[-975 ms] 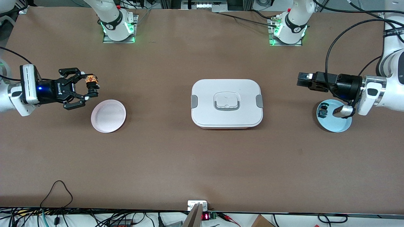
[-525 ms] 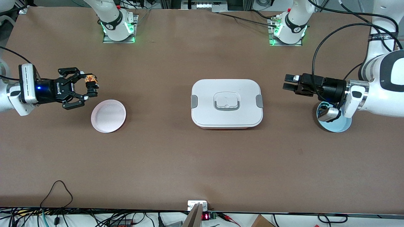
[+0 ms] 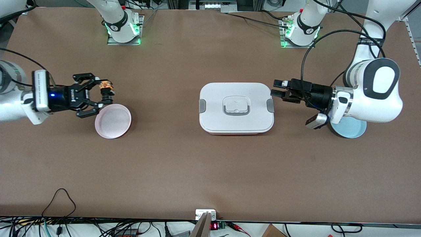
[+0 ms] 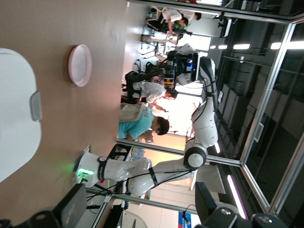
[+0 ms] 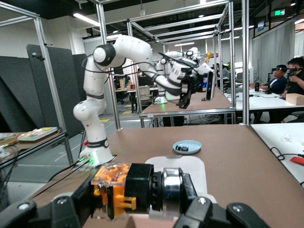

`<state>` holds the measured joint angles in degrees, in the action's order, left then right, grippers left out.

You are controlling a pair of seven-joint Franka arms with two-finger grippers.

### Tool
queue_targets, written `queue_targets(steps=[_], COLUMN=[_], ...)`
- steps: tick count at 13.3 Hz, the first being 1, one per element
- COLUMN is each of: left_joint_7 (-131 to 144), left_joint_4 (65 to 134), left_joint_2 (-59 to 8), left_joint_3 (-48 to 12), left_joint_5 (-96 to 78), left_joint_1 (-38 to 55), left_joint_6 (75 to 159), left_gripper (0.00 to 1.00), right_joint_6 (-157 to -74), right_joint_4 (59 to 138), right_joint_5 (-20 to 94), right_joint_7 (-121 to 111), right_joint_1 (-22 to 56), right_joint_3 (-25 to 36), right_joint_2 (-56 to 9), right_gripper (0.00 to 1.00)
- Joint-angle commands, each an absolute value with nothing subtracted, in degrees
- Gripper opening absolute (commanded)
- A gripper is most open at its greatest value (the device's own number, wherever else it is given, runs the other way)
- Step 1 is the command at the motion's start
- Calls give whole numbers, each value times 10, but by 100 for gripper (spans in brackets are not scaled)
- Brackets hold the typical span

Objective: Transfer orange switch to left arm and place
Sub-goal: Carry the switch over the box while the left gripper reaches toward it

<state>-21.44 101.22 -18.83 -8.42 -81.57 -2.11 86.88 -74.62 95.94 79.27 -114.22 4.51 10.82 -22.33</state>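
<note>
Over the pink plate's rim, I keep the right gripper clamped on the orange switch, lifted for handover; the left gripper hovers spread-fingered at the box's edge.

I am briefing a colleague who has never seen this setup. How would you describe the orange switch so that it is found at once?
Start at the white box in the middle of the table, then look toward the right arm's end, where a pink plate lies. Over that plate's rim the right gripper is shut on the orange switch: a black cylinder with an orange cap, the only thing held off the table.
</note>
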Motion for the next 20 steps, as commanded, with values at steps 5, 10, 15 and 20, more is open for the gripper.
queue_targets(steps=[5,10,15,20], left_joint_7=[-257,-259,-244,-167], left_joint_4=[1056,1057,1058,1061], left_joint_2=[-178,-180,-192,-192], left_joint_3=[-82,-81,-81,-81], left_joint_5=[-874,-922,-962,-964], left_joint_1=[19,59,95,97], left_joint_6=[901,938,977,981], left_gripper=[100,100,100,100], right_joint_6=[-866,-1029,-1178,-1186], right_joint_4=[962,956,927,927], right_joint_5=[896,1009,1110,1115], right_joint_7=[-1058,-1037,-1037,-1036], right_joint_1=[187,306,409,417], right_joint_3=[107,107,107,106], right_joint_2=[-224,-232,-255,-255], right_gripper=[0,0,0,0])
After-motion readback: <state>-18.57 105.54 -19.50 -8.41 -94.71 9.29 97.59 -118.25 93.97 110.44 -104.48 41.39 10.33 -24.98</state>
